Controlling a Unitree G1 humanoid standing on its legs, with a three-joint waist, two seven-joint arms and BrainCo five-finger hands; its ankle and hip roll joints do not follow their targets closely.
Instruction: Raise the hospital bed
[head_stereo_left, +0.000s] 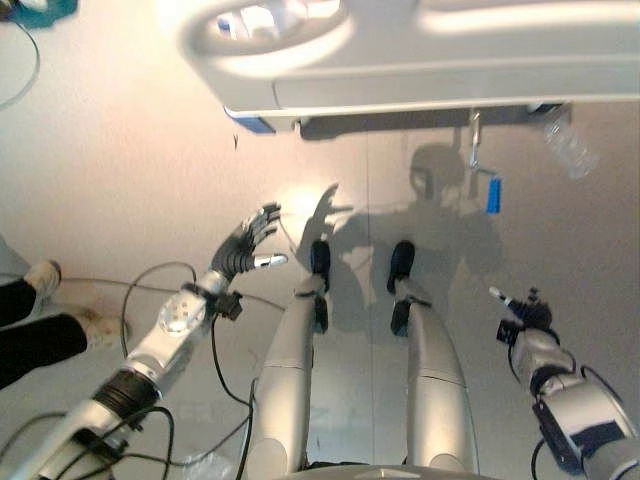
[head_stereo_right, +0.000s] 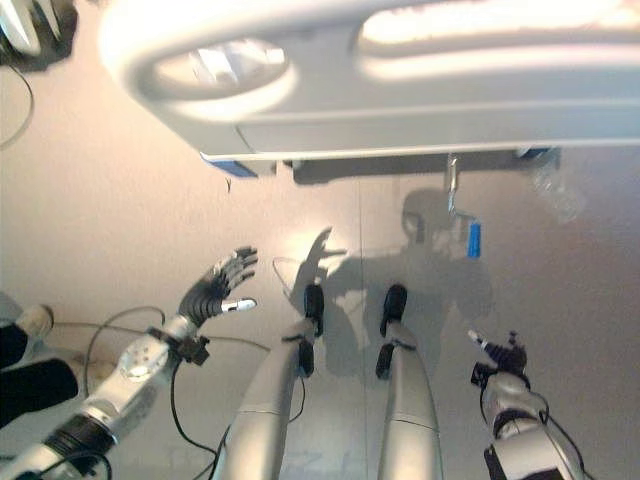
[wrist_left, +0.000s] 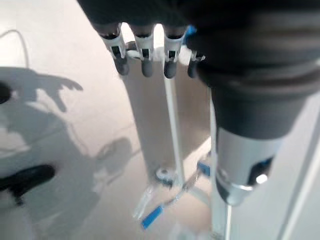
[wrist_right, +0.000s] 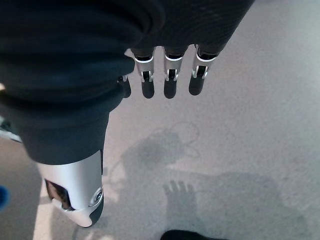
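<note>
The hospital bed's white footboard (head_stereo_left: 420, 60) spans the top of both eye views, with an oval grip hole (head_stereo_left: 265, 22) at its left. Below its edge hangs a metal crank with a blue handle (head_stereo_left: 493, 193), which also shows low in the left wrist view as the blue handle (wrist_left: 152, 218). My left hand (head_stereo_left: 245, 246) is raised over the floor, left of the crank and well short of it, fingers straight and spread, holding nothing. My right hand (head_stereo_left: 522, 312) hangs low at the lower right, below the crank; its fingers (wrist_right: 170, 82) hang relaxed over the bare floor.
A person's legs and shoes (head_stereo_left: 45, 300) stand at the left edge. A clear plastic bottle (head_stereo_left: 570, 145) lies under the bed's right end. A blue corner piece (head_stereo_left: 250, 124) sits under the footboard's left end. Open grey floor lies between my hands and the bed.
</note>
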